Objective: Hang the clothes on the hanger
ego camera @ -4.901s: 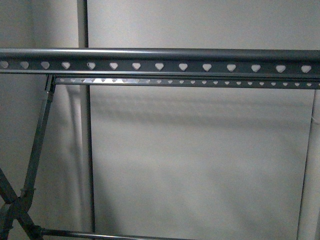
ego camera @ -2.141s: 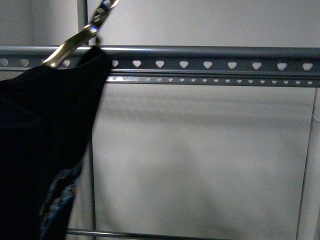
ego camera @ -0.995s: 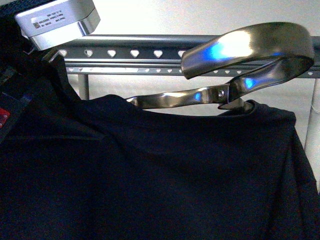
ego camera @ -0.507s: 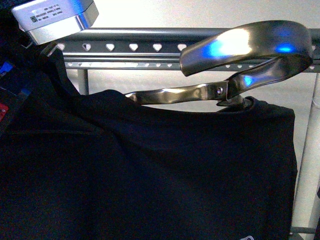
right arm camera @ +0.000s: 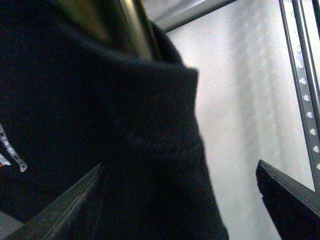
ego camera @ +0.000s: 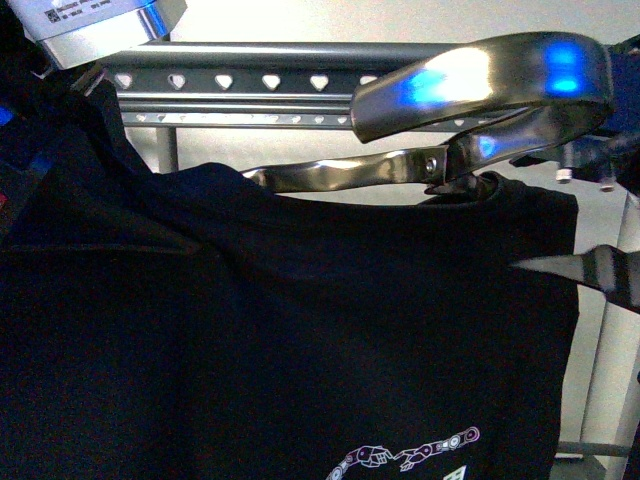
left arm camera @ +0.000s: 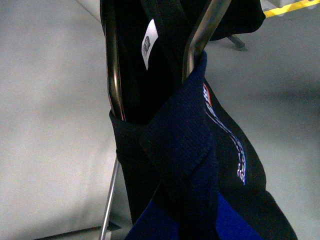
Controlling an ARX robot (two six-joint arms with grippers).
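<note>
Shirt [ego camera: 300,330] fills the front view from 6 o'clock up, held up by my metal gripper fingers before the rack [ego camera: 295,52] at 12. Right claw [right arm camera: 179,170] is closed (cloth between its fingers); left claw is in plain view, its fingertips at the cloth.

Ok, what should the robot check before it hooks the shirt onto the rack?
1. Shirt sits on the hanger: not ok, no hanger is in the shirt.
2. Hook is over the rack rail: not ok, no hook is seen, only the gripper's metal finger in front of the rail.
3. Right pincer is closed: ok, its fingers hold the shirt's edge.
4. Left pincer has a firm hold: cannot tell, its fingertips are at the cloth, but how firmly they grip does not show.
5. Shirt hangs free of the rack's legs: cannot tell, the shirt blocks the view.
</note>
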